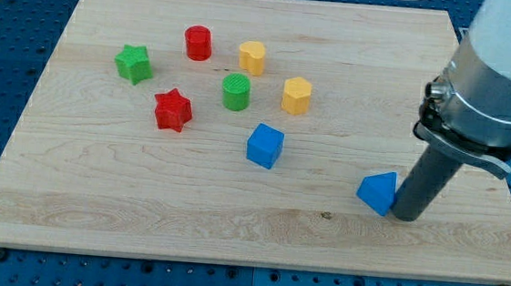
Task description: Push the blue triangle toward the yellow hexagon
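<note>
The blue triangle (378, 191) lies on the wooden board at the view's lower right. My tip (405, 215) rests on the board right against the triangle's right side, touching it or nearly so. The yellow hexagon (297, 95) stands up and to the left of the triangle, near the board's middle. A second yellow block (252, 58), heart-shaped, stands further up and left.
A blue cube (264, 146) sits between the triangle and the yellow hexagon, a little left of the direct line. A green cylinder (236, 92), red cylinder (198, 43), red star (173, 110) and green star (134, 63) stand to the left. The board's right edge (507, 195) is close to my rod.
</note>
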You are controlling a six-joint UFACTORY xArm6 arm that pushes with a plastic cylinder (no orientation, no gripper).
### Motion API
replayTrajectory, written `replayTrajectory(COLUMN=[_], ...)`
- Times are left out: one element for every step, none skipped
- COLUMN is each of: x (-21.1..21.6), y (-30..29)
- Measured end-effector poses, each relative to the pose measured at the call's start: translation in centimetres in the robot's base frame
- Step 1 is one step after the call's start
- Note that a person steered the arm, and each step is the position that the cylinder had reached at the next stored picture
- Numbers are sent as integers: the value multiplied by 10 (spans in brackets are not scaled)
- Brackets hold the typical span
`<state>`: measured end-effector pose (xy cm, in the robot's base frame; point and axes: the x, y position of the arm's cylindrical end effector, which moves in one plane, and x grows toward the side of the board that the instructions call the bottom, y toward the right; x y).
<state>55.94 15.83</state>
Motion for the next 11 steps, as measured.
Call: replayTrajectory(x=[0, -2, -17, -31, -36, -36, -46, -52, -41, -30, -30], y=[-32, -52, -55, -55, -59, -64, -65, -65, -57, -26, -10])
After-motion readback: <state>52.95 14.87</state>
